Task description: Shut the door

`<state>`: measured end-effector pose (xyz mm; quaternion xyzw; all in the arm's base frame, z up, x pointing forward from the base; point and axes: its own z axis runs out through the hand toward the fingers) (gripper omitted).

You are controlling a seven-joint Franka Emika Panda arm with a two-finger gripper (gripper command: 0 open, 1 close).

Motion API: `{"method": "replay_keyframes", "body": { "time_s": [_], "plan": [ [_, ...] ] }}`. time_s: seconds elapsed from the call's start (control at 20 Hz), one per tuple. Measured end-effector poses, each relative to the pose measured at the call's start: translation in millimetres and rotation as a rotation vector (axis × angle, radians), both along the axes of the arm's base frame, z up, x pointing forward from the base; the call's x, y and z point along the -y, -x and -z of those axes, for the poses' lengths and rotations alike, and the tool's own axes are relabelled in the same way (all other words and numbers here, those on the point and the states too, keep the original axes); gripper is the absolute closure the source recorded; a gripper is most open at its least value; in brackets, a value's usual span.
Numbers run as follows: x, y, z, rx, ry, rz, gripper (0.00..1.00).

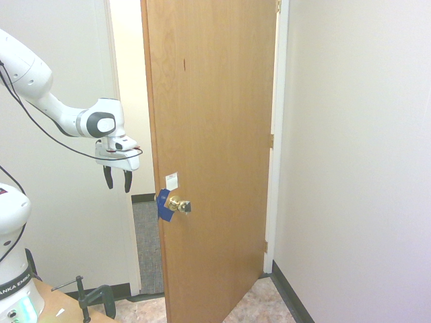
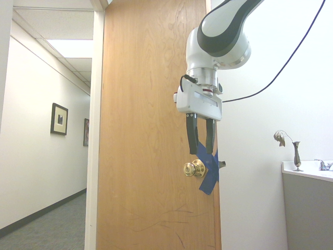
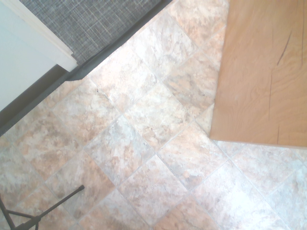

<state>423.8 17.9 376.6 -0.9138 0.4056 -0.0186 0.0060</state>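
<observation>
Door stands ajar, swung into the room, its latch edge toward the arm. Brass knob sits at that edge, with blue tape wrapped round the latch just beside the knob and a small white sticker just above it. Gripper hangs in the air, fingers pointing down and spread, holding nothing. It is near the knob, slightly higher, clear of the door face. Wrist view: tiled floor, door's lower part.
</observation>
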Motion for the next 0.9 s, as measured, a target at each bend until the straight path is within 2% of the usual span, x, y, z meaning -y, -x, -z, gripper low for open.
{"method": "replay_keyframes", "body": {
  "time_s": [0.15,0.35,0.7,0.9],
  "plan": [
    [0.8,-0.5,-3.1,0.013,-0.007,0.011,0.00],
    [12.8,6.7,-31.1,0.070,-0.020,0.047,0.00],
    [45.4,47.9,-85.4,0.138,-0.036,0.139,0.00],
    [82.6,68.2,-98.4,0.158,-0.054,0.236,0.00]
  ]
}}
